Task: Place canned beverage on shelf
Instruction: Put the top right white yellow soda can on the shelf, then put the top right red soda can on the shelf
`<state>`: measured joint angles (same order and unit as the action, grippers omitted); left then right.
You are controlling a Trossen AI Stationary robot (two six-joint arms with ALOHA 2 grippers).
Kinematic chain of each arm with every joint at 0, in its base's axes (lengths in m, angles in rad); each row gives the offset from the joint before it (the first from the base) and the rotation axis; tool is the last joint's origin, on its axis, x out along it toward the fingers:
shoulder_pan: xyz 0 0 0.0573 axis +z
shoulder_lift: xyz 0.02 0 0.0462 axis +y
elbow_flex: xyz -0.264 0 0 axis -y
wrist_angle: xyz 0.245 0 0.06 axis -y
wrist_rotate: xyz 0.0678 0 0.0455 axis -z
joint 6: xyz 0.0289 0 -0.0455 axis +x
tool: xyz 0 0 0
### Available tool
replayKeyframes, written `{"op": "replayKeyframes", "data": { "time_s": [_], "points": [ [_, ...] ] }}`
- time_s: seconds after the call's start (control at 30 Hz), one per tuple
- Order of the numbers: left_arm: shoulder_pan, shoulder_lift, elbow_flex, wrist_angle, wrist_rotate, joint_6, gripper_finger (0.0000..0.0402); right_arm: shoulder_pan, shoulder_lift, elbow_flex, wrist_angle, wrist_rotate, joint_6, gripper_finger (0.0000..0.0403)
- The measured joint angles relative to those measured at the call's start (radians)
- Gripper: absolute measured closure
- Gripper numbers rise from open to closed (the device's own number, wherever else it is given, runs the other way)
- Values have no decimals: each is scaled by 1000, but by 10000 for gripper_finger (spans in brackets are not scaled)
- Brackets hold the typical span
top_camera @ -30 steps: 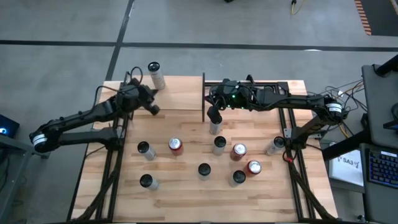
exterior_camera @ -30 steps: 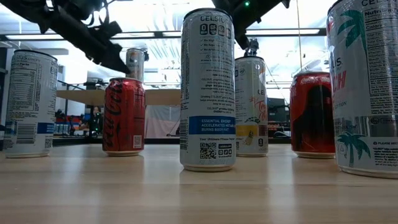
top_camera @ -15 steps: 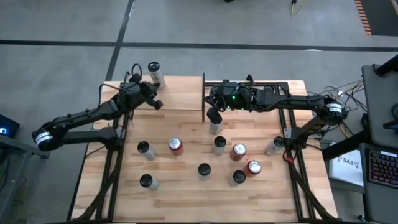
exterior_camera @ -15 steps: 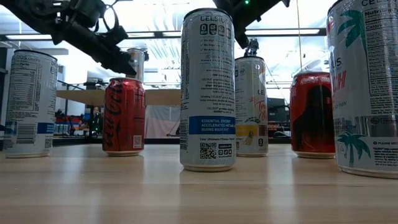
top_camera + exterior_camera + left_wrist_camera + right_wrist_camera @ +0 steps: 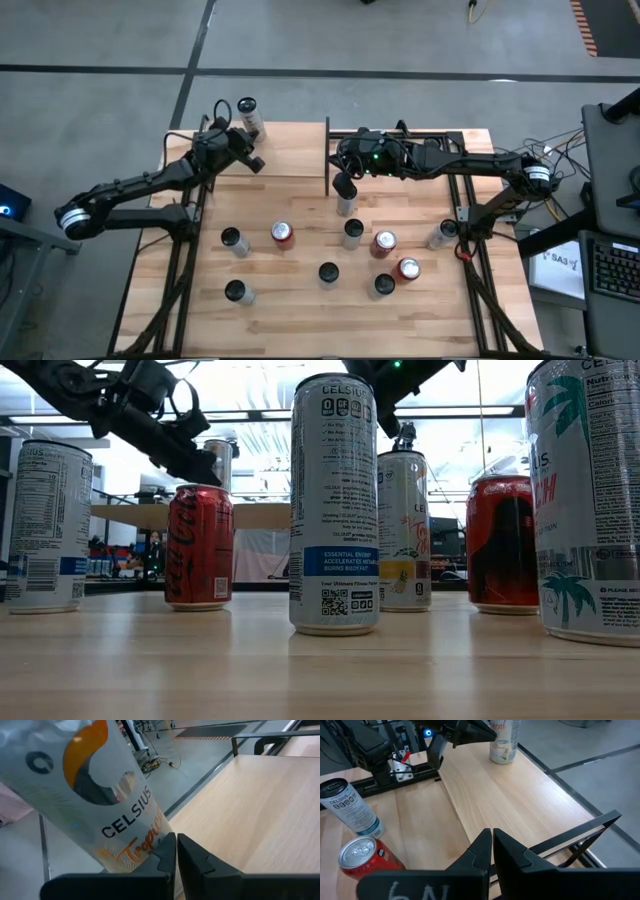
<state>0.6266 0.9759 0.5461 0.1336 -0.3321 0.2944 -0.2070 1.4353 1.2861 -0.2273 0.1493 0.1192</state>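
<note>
1. Where lettering can be read, the tall white can (image 5: 95, 795) on the shelf (image 5: 290, 150) carries "CELSIUS" in black and a cut-off orange script word starting "Tropic"; it bears an orange and grey emblem.
2. My left tool (image 5: 252, 161) sits just beside this can at the shelf's far left corner; its fingers (image 5: 162, 857) are pressed together and grip nothing. I cannot tell whether the tips touch the can.
3. The shelf is a pale plank platform at the tabletop (image 5: 300, 320) rear, edged by a thin black frame.
4. My right tool (image 5: 345, 187) hangs near the shelf's right end, above a silver can (image 5: 347, 207), fully closed and empty.
5. In the low view, the nearest tall can (image 5: 334, 505) reads "CELSIUS", "ESSENTIAL ENERGY" and "ACCELERATES METABOLISM", with a QR code below.
6. A red cola can (image 5: 199, 547) stands left of it; its script is too dark to read.
7. At the right edge, a can with a palm-tree print (image 5: 585, 500) is cut off.
</note>
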Motion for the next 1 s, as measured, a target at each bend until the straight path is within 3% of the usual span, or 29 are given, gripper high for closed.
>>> {"op": "replayKeyframes", "data": {
  "time_s": [0.23,0.57,1.0],
  "points": [
    [-37,-84,0,-45,6,-81,402,0,0,0,-5,0,15,394],
    [-181,-218,0,-109,29,-151,402,19,0,0,-10,0,36,394],
    [-320,-267,0,-116,29,-177,402,37,0,0,-8,0,46,394]
  ]
}}
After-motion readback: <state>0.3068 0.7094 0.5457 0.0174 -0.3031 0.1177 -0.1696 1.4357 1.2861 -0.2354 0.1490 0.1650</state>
